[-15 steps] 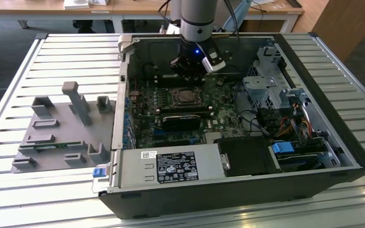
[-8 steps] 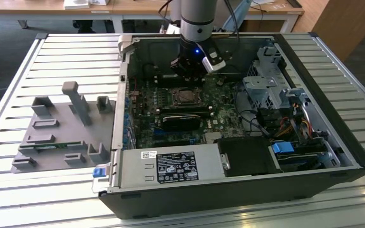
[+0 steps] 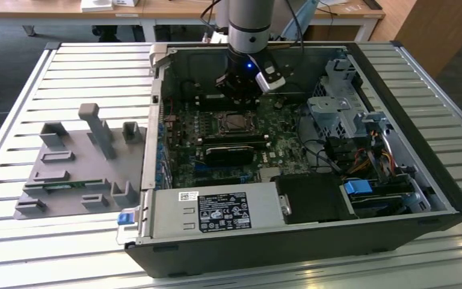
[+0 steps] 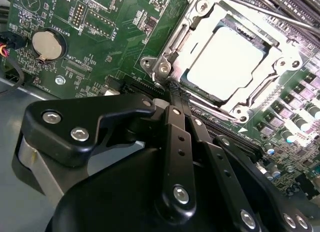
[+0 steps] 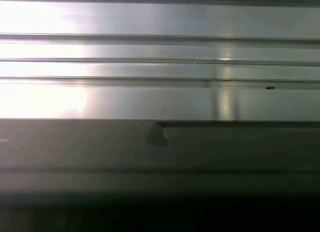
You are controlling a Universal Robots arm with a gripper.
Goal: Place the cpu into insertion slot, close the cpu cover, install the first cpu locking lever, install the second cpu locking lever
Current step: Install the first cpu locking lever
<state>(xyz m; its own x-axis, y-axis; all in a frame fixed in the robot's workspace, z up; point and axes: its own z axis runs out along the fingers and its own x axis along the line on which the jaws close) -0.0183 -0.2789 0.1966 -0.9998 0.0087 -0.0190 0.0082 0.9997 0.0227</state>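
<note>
The cpu (image 4: 225, 59), a pale silver square, lies flat in the insertion slot (image 3: 235, 122) on the green motherboard. The cpu cover (image 4: 272, 74), a silver metal frame, lies down around the cpu, whose top shows through its window. A thin metal lever rod (image 4: 260, 11) runs along the socket's far side. My gripper (image 4: 175, 89) is shut, its black fingers pressed together, with the tips at the socket's corner beside a screw. I cannot tell whether they touch a lever. In the exterior view the gripper (image 3: 242, 96) hangs just behind the socket inside the case.
A long black ribbed block (image 3: 231, 150) lies in front of the socket. A power supply (image 3: 215, 211) and drive cage (image 3: 335, 108) crowd the case. A coin battery (image 4: 46, 45) sits on the board. A grey fixture plate (image 3: 79, 162) lies at the exterior view's left on the slatted table (image 5: 160, 51).
</note>
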